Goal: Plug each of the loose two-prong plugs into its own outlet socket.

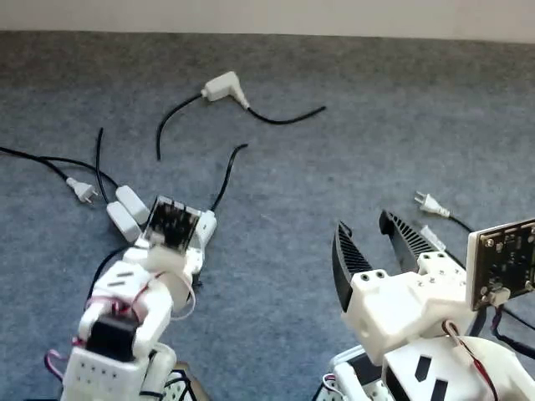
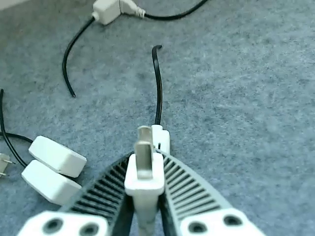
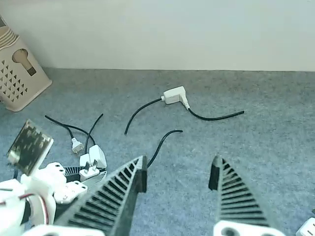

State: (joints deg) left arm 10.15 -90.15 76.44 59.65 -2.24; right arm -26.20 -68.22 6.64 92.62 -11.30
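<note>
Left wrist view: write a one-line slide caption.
Left gripper clamps a white two-prong plug, prongs forward, over grey carpet near two white outlet sockets.

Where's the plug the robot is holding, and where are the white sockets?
held plug (image 2: 144, 181), left wrist view, on its white body.
white sockets (image 2: 57, 156), left wrist view, on one block's top face.

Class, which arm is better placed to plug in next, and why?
Left: the left gripper is shut on a white plug, with two white socket blocks lying close beside it. The right gripper is open, empty, and farther away.

Bare carpet (image 1: 276, 267) between arms; black cords (image 2: 158, 83) (looping) clutter beyond.
</note>
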